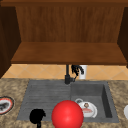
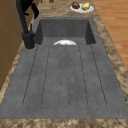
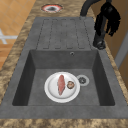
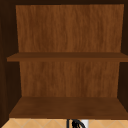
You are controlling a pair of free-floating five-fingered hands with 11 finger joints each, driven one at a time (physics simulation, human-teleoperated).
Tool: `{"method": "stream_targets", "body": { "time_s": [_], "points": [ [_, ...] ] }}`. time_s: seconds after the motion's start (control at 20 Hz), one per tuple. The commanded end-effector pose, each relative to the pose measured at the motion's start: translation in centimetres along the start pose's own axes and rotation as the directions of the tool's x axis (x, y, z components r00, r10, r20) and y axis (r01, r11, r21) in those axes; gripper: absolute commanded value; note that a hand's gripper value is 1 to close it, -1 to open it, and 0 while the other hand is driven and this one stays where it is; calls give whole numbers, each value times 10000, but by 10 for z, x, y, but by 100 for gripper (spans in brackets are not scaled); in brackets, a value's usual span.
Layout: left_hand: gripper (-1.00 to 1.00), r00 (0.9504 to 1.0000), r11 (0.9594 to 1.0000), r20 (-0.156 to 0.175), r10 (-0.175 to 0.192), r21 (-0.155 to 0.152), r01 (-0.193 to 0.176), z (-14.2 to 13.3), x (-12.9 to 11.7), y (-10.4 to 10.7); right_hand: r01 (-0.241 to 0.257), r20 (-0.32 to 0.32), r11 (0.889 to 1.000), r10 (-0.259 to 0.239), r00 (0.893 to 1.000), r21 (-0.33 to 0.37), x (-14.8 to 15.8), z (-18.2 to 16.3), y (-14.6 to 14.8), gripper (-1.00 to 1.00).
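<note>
- Right now you are looking at the right hand (image 1: 77, 70) hanging at the sink's (image 1: 45, 92) back edge, just beside the faucet (image 1: 67, 75); its fingers are drooping loose and gripping nothing.
- From the right side you are seeing that hand level with the faucet's upper neck. Whether it is touching the neck, you cannot tell.
- You are dealing with a faucet standing upright at the middle of the back edge, between the drainboard and the basin.
- It is likely handling as a stiff, fixed piece: smooth, dark, probably slick, and only swivelling rather than lifting.
- You are best taking hold round the upright neck or at the small stub near its base, wrapping fully so nothing is slipping.
- A white upright strip is showing on the wall behind the hand.
- The left hand (image 1: 37, 116) is hovering at the sink's front edge, over the drainboard; released or clenched, you cannot tell.
- A red ball (image 1: 67, 114) is showing in front of the middle of the front edge.
- A plate (image 3: 53, 87) with food is lying in the basin.
</note>
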Motion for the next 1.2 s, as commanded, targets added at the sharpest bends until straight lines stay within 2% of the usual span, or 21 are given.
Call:
{"method": "stream_targets", "body": {
  "time_s": [0.0,0.2,0.35,0.7,1.15],
  "points": [
    [0,10000,10000,0,0,0,0,0,0,0,181,118,9994,-178,9998,-283,-26,5,10,-100],
    [0,10000,10000,0,0,0,0,0,0,0,87,508,9997,-75,9987,-240,-38,3,23,-100],
    [0,10000,10000,0,0,0,0,0,0,0,-227,298,9996,232,9993,-167,-37,-11,35,-100],
    [0,10000,10000,0,0,0,0,0,0,0,-383,-166,9993,384,9991,50,-30,-46,54,-100],
    [0,10000,10000,0,0,0,0,0,0,0,-68,-10,9980,69,10000,628,-19,-72,64,-100]
  ]
}}
